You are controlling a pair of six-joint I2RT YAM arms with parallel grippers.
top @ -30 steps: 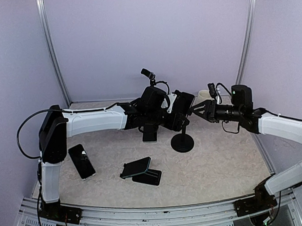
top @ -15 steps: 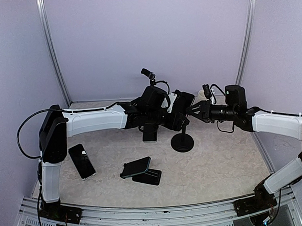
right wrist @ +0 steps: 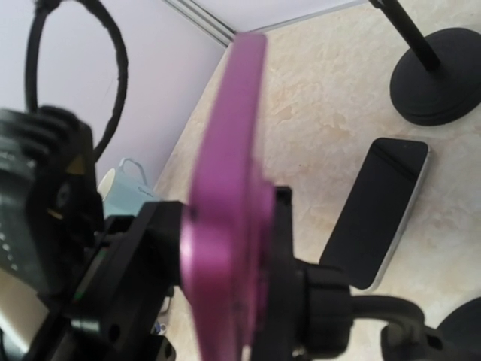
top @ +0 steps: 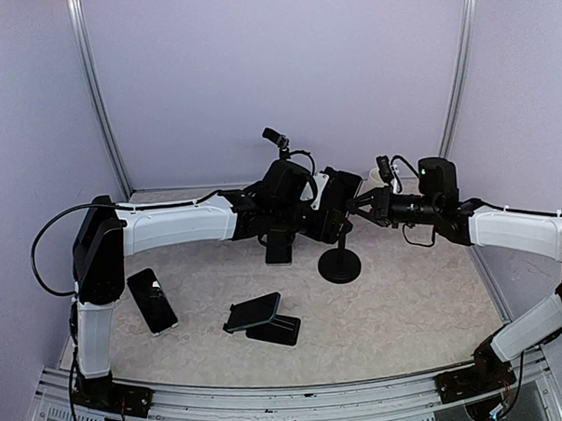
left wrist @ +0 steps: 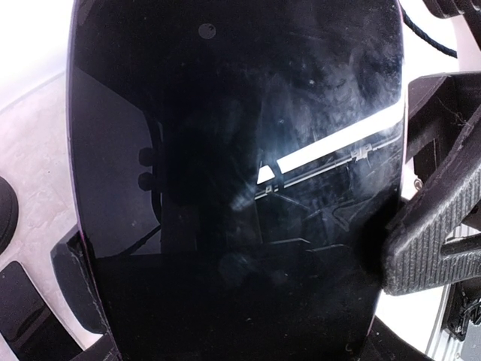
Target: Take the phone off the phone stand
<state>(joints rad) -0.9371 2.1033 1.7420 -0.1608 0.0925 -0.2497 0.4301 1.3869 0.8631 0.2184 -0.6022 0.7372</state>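
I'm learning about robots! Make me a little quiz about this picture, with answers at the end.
1. What do the left arm's jaws pinch? A) the dark-screened, pink-edged phone in the black round-based clamp stand B) a spoon C) a ball
2. True or false: the phone is already out of the stand.
3. Which pale thing with a handle stands near the wall?
Key: 1 A. 2 False: the clamp holds it. 3 The pale mug.

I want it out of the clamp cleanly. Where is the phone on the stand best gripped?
Take the phone across its two long edges, coming face-on to the screen: it is a thin flat slab, and the stand's clamp sits behind it, leaving the front open.
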